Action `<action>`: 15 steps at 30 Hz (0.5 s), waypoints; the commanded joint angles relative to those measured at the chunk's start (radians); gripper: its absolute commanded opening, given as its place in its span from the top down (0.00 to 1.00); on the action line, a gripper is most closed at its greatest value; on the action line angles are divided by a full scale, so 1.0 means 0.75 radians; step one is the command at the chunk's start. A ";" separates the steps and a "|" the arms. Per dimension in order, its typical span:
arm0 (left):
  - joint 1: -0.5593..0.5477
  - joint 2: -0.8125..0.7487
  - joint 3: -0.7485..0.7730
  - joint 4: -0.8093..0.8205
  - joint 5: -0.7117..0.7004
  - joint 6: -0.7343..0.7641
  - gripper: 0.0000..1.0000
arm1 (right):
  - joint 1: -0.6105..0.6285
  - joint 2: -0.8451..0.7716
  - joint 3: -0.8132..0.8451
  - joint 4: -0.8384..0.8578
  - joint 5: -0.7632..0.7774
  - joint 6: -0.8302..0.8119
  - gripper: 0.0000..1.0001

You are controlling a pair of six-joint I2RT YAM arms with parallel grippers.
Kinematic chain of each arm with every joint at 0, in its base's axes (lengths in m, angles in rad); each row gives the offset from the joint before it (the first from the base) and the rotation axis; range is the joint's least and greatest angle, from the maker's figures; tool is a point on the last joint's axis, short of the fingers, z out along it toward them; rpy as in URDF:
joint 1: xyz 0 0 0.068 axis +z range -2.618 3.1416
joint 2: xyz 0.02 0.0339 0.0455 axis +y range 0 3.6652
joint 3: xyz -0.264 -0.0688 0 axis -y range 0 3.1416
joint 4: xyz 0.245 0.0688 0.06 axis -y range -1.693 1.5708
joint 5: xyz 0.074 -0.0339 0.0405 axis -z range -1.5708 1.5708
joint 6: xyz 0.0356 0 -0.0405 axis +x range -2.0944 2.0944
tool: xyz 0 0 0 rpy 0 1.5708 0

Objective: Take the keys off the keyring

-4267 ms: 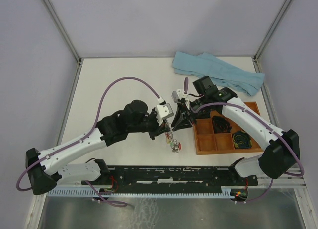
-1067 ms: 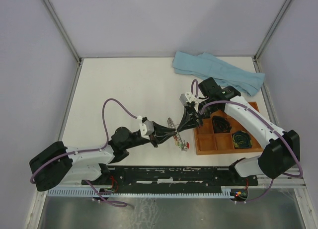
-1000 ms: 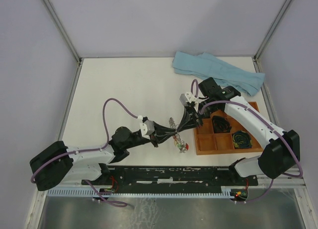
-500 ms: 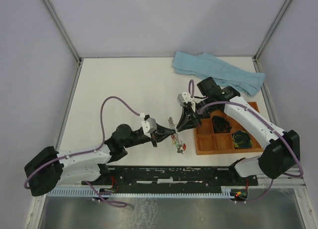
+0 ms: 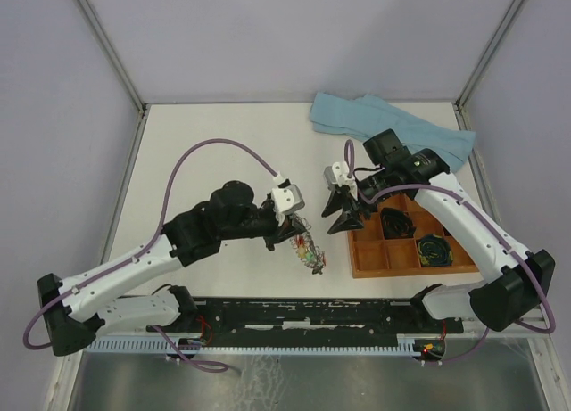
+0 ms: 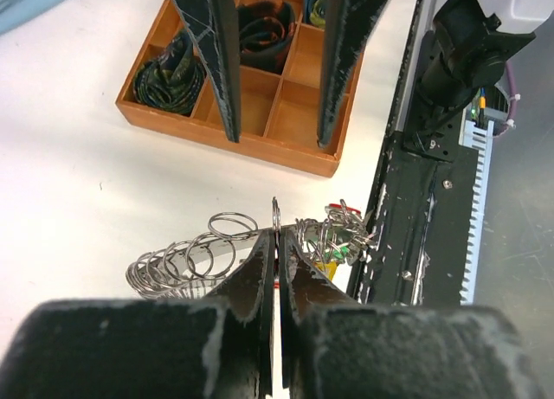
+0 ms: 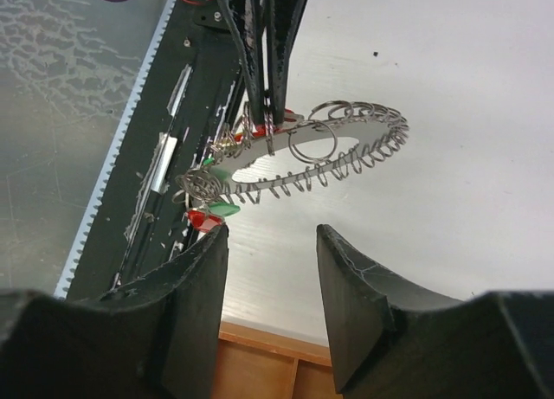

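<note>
The keyring [image 5: 306, 244], a silvery ring fringed with small loops, hangs tilted high above the table. My left gripper [image 5: 287, 232] is shut on one of its loops [image 6: 276, 215]. In the left wrist view [image 6: 278, 236] the ring [image 6: 186, 259] stretches left. The keys [image 6: 339, 245], red, green and yellow heads, bunch on the right. My right gripper [image 5: 343, 213] is open and empty, to the right of the ring. In the right wrist view [image 7: 268, 236] the ring [image 7: 346, 148] lies ahead and the keys [image 7: 212, 213] are by its left finger.
A wooden tray [image 5: 357, 270] with compartments sits at the right and holds dark coiled bundles [image 5: 398, 222]. It also shows in the left wrist view [image 6: 227, 140]. A blue cloth [image 5: 393, 130] lies at the back right. A black rail [image 5: 321, 311] runs along the near edge.
My left gripper has stayed almost in place, still pinching the ring, which now hangs lower left. My right gripper has moved a little right, apart from the ring.
</note>
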 commanded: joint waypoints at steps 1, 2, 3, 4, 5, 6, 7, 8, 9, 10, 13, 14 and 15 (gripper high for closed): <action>-0.002 0.139 0.282 -0.439 -0.028 0.031 0.97 | -0.007 -0.020 0.035 0.033 -0.136 0.038 0.48; -0.003 0.175 0.332 -0.510 -0.034 0.027 0.97 | -0.007 -0.020 0.029 0.051 -0.169 0.052 0.50; -0.003 0.204 0.375 -0.550 -0.037 0.026 0.97 | -0.006 -0.020 0.018 0.074 -0.194 0.072 0.51; -0.004 0.230 0.412 -0.581 -0.040 0.027 0.97 | -0.006 -0.020 0.008 0.099 -0.223 0.094 0.52; -0.003 0.249 0.439 -0.600 -0.039 0.031 0.97 | -0.007 -0.020 -0.009 0.132 -0.248 0.126 0.53; -0.005 0.264 0.460 -0.608 -0.033 0.036 0.97 | -0.007 -0.019 -0.030 0.170 -0.270 0.161 0.54; -0.005 0.275 0.475 -0.615 -0.020 0.038 0.97 | -0.005 -0.017 -0.048 0.217 -0.288 0.188 0.55; -0.003 0.282 0.492 -0.618 -0.010 0.043 0.97 | -0.006 -0.015 -0.066 0.245 -0.308 0.209 0.56; -0.002 0.289 0.500 -0.619 -0.003 0.046 0.97 | -0.006 -0.011 -0.081 0.271 -0.319 0.229 0.57; -0.002 0.293 0.508 -0.619 0.001 0.048 0.97 | -0.002 -0.007 -0.098 0.305 -0.325 0.253 0.57; 0.006 0.302 0.522 -0.617 0.032 0.059 0.97 | 0.003 0.006 -0.145 0.408 -0.343 0.337 0.58; 0.008 0.304 0.525 -0.614 0.044 0.063 0.97 | 0.005 0.011 -0.160 0.440 -0.344 0.365 0.58; 0.011 0.307 0.525 -0.611 0.056 0.067 0.97 | 0.006 0.017 -0.173 0.479 -0.345 0.394 0.58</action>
